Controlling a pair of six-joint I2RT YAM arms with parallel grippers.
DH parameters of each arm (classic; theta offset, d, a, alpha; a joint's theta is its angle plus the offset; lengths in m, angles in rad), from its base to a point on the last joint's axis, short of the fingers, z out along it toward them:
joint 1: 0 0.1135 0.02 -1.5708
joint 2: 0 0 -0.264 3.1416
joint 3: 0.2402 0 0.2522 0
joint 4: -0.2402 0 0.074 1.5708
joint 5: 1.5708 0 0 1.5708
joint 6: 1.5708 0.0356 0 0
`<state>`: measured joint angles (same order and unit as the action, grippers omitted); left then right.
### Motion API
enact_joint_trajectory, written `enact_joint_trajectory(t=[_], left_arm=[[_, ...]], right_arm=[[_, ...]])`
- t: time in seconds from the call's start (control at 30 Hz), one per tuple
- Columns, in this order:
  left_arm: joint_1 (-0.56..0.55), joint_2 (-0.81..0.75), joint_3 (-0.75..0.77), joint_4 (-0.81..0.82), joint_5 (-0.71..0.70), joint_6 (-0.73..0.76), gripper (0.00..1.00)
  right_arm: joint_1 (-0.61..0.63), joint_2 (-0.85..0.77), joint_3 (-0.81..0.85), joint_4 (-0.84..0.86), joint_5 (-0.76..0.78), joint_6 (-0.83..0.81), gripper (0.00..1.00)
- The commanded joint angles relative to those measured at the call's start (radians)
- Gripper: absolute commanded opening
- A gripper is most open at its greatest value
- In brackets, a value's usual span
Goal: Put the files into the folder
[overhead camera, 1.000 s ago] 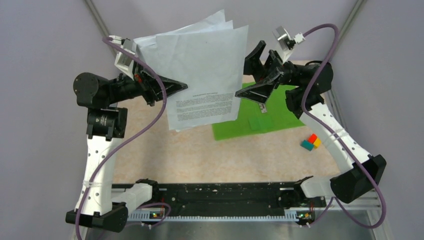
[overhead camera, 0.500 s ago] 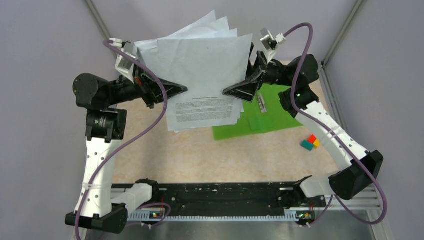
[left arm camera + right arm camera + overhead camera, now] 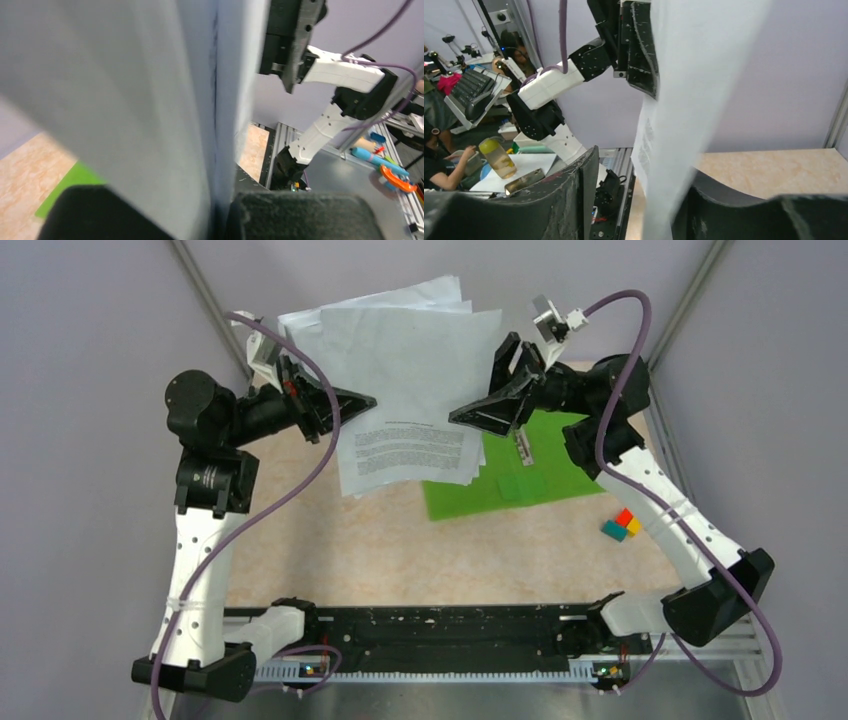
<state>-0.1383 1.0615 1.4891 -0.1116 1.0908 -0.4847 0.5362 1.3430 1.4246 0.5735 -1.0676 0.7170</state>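
While papers [image 3: 410, 360] are clamped by the left gripper [image 3: 365, 400], the right gripper [image 3: 460, 418] is spread astride them. Square closing is advised.

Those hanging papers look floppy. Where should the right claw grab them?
Probably the right edge of the files, about mid-height, coming in from the right. The thin sheets hang in mid-air, fanned, pinched at their left edge by the left gripper, so an opposite grip should steady them.
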Motion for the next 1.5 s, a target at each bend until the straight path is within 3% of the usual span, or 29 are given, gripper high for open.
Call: enact_joint_trajectory(t=[0.0, 0.3, 0.53, 0.67, 0.83, 1.23, 1.47], left_arm=[[-0.001, -0.015, -0.014, -0.004, -0.103, 0.029, 0.00], [-0.002, -0.100, -0.166, 0.007, -0.219, 0.056, 0.00], [-0.010, -0.188, -0.365, -0.048, -0.397, 0.158, 0.00], [-0.024, -0.179, -0.472, -0.039, -0.487, 0.223, 0.00], [-0.048, -0.115, -0.544, 0.011, -0.540, 0.273, 0.00], [-0.175, 0.048, -0.738, 0.366, -0.688, 0.380, 0.00], [-0.219, 0.237, -0.735, 0.578, -0.732, 0.416, 0.00]], right_arm=[[0.024, -0.054, -0.013, -0.062, 0.052, -0.090, 0.41], [0.125, 0.007, 0.010, -0.380, 0.302, -0.416, 0.00], [0.152, 0.083, -0.104, -0.248, 0.479, -0.492, 0.00], [0.184, 0.175, -0.101, -0.271, 0.581, -0.569, 0.00], [0.192, 0.237, -0.184, -0.161, 0.656, -0.573, 0.00], [0.193, 0.210, -0.401, -0.011, 0.827, -0.667, 0.00], [0.157, 0.179, -0.518, 0.123, 0.880, -0.744, 0.00]])
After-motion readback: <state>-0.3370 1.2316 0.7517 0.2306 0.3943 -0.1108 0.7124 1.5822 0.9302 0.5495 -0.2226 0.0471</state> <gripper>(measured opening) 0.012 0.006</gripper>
